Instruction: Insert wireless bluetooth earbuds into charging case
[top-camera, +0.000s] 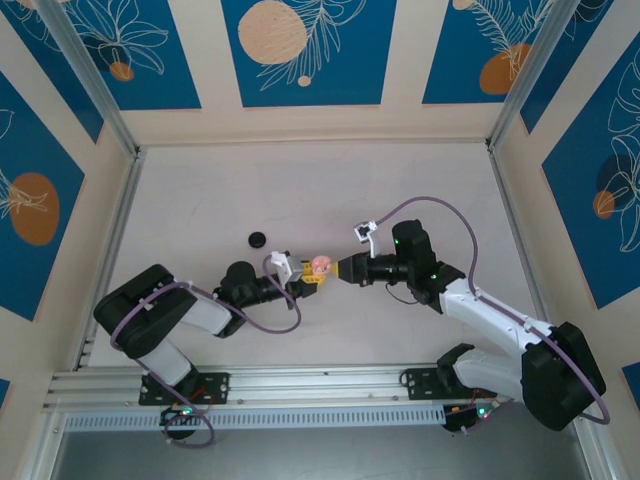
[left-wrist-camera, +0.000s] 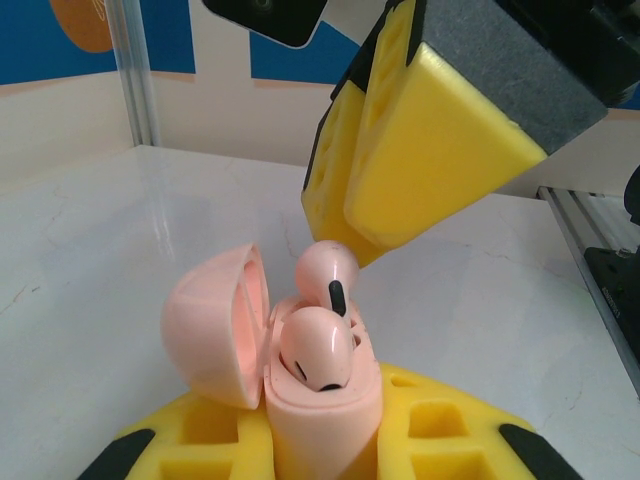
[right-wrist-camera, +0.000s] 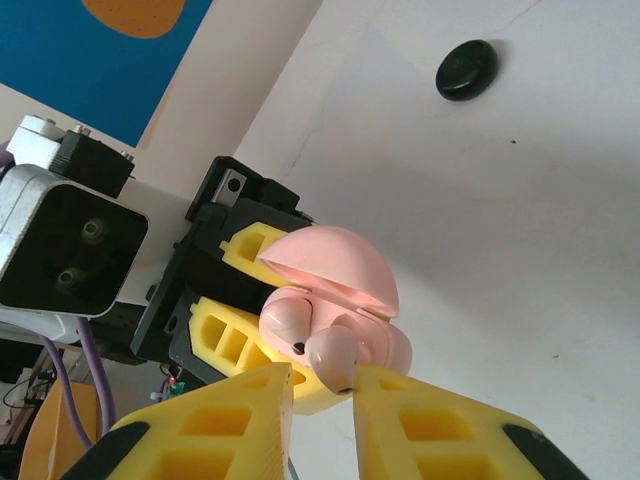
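left gripper (left-wrist-camera: 320, 445) clamped on the body of the pink case (left-wrist-camera: 325, 415), lid (left-wrist-camera: 215, 325) swung open to one side, mouth facing the right gripper (left-wrist-camera: 365, 245). one pink bud (left-wrist-camera: 318, 348) sits in the near well, looks home. right gripper is closed on the second pink bud (left-wrist-camera: 325, 272), pinched at its very tips. that bud is at the far well with its head proud of the rim, so my read is it's not seated yet

to do this step well:
- stem goes in first. line it up with the well axis. from the right wrist view the bud looks a bit canted, square it before pushing
- push along the well only. side load would twist the case in the left grip or nudge the seated bud
- left arm just holds firm, no regrip
- light force, stop when the head sits level with its neighbour
- then open a little and back straight out, so the pads don't drag the bud with them
- keep the fingers off the lid

black disc (right-wrist-camera: 466, 68) lies on the table (right-wrist-camera: 560, 250) well apart, not in the way
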